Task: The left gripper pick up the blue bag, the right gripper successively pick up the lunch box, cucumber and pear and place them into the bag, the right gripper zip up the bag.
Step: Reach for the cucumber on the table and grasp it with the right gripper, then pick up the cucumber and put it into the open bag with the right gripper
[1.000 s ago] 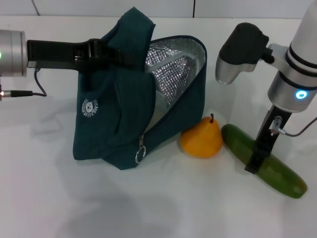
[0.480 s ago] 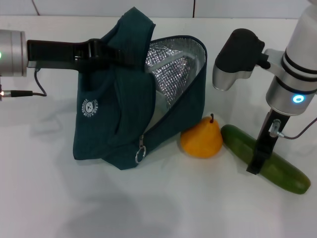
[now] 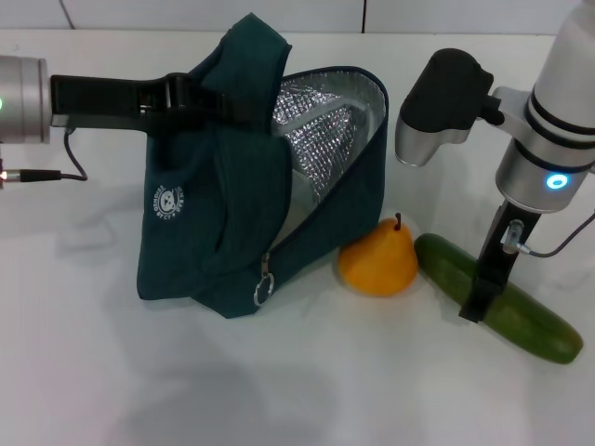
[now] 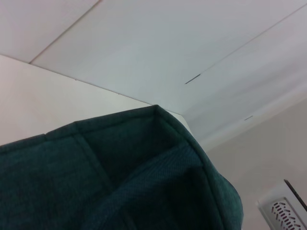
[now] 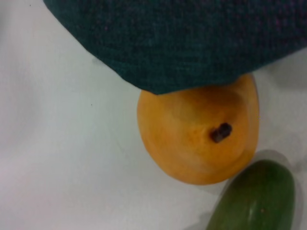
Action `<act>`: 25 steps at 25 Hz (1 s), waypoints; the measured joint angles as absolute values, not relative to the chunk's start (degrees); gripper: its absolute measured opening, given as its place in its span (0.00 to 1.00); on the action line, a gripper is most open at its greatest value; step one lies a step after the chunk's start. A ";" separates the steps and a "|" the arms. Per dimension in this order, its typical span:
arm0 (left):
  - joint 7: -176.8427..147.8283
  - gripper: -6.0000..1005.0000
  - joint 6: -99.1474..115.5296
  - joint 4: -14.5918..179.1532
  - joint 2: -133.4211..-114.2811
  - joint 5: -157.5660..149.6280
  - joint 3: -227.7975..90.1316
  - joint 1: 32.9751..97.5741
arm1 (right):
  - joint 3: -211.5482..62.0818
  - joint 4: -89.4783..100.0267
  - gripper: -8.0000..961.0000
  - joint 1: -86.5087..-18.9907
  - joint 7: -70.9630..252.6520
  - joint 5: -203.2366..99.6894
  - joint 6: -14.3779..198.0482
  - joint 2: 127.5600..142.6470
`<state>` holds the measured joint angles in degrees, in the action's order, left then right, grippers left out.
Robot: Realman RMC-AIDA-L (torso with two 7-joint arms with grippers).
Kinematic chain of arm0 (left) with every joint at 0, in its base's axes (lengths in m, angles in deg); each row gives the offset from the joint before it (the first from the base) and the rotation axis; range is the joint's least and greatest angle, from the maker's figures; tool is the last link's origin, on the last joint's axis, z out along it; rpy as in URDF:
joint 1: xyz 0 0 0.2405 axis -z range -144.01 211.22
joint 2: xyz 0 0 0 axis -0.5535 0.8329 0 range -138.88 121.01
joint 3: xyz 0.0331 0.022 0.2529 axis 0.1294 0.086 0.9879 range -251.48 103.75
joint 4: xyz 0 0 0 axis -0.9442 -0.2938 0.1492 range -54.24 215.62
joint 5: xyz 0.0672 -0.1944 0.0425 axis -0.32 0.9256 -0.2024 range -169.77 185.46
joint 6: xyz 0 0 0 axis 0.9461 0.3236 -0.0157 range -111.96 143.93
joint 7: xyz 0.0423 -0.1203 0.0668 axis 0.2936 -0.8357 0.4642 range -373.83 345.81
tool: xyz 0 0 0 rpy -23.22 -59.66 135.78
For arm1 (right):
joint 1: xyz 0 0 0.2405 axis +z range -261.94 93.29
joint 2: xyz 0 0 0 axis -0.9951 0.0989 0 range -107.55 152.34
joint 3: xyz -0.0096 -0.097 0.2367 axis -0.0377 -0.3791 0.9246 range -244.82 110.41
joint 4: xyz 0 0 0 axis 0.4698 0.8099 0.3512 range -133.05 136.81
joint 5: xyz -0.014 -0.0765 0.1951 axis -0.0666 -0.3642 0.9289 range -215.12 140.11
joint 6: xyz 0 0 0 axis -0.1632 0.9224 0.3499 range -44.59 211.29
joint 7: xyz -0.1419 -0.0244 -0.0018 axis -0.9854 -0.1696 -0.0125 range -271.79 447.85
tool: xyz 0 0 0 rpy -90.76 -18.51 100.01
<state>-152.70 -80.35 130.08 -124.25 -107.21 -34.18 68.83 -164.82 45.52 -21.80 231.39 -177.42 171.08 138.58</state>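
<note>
At the far left the left gripper reaches in level from the scene's left and is closed on a handle of the blue bag, holding the top of the bag up; the purpose, as I judge it, is to keep the mouth gaping toward the right so that things can be dropped in from that side; the silver foil lining shows through the opening, and the ring zip pull hangs low on the near face; the left wrist view shows only teal fabric against a pale wall, which fits a handle gripped close under that camera; no lunch box shows anywhere on the table, so it may already lie inside the bag, though the lining hides any sight of it.

Just right of the bag's lower corner the pear stands upright, stem up, touching or nearly touching the fabric; the cucumber lies just beside it, slanting away toward the near right.

The right gripper points down onto the middle of the cucumber, its black finger lying across the green skin; how far open it is I cannot tell, nor whether it has yet taken hold.
</note>
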 joint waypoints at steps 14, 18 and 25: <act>-152.70 0.05 -80.52 130.09 -124.31 -107.12 -34.15 68.76 | -164.55 45.46 0.66 -21.60 231.55 -177.65 171.40 138.58; -152.70 0.05 -80.60 130.08 -124.41 -107.04 -34.14 68.76 | -164.57 45.41 0.65 -21.64 231.55 -177.99 171.55 138.58; -152.70 0.05 -80.72 130.08 -124.42 -106.45 -34.14 68.45 | -162.86 45.57 0.65 -21.56 232.21 -179.96 171.96 138.22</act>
